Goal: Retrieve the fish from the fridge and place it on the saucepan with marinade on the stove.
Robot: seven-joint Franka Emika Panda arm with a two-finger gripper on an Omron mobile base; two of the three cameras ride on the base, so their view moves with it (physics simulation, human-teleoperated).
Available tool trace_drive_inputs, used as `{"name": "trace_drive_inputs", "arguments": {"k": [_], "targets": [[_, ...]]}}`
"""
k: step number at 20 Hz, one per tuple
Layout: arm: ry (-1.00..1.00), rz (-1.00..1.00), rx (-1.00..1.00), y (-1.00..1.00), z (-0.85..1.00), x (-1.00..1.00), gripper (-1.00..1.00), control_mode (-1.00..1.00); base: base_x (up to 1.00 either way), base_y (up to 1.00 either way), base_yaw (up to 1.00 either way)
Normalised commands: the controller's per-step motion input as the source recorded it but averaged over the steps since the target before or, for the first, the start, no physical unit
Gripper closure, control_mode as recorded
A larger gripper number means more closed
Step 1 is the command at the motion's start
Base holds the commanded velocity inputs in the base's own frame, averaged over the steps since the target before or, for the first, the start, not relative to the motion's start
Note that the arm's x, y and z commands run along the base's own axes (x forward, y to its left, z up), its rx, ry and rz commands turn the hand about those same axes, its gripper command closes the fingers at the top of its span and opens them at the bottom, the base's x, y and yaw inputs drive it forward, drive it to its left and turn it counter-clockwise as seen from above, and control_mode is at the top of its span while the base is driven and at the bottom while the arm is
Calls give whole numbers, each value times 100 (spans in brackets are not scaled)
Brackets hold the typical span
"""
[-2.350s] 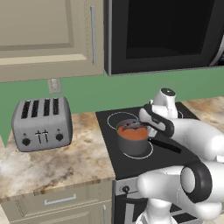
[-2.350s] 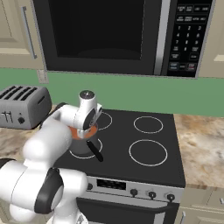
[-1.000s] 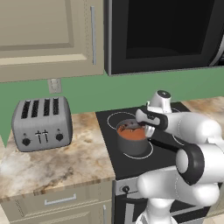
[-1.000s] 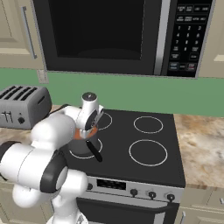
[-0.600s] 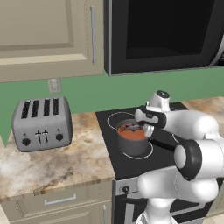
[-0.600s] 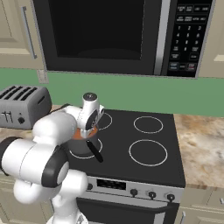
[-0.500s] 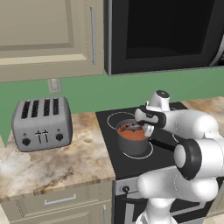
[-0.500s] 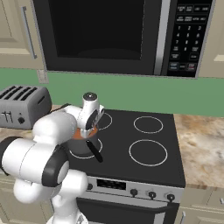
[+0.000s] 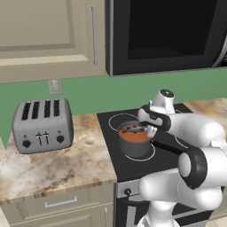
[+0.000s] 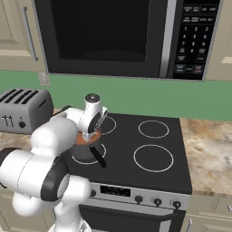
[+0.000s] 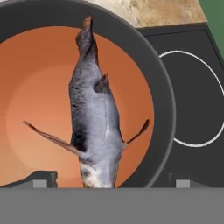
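The fish [image 11: 94, 109], silver-grey with a dark back, lies on the orange-red marinade [image 11: 39, 96] inside the grey saucepan [image 11: 162, 100]. The pan stands on the front left burner of the black stove [image 11: 192, 87]. My gripper [image 11: 111, 179] hovers open just above the fish, one fingertip on each side of it and neither touching it. From the left base view, the gripper [image 9: 148, 126] sits over the saucepan [image 9: 135, 146] at its right rim. From the right base view, the gripper [image 10: 93, 131] hangs above the saucepan [image 10: 85, 152], whose black handle [image 10: 98, 157] points toward the stove's front. The fridge is out of view.
A silver toaster [image 9: 42, 124] stands on the marble counter [image 9: 57, 164] left of the stove [image 9: 133, 170]. A black microwave [image 10: 113, 36] hangs over the stove. Three burners [image 10: 153, 157] are bare. Cream cabinets [image 9: 44, 35] hang above the toaster.
The gripper has opened and let go of the fish, which now rests on the marinade. The arm has barely moved.
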Motion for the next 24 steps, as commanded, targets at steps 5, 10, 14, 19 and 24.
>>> {"name": "trace_drive_inputs", "arguments": {"k": [5,10,14,19,24], "targets": [[-9,0,0,0,18,-38,-100,-100,0,0,0],[-3,-1,0,-6,19,-19,-100,-100,0,0,0],[-11,-1,0,-34,24,-57,-100,-100,0,0,0],[-18,-3,0,-52,25,-74,-100,-100,0,0,0],[-25,0,0,-62,26,-84,-100,-100,0,0,0]]}}
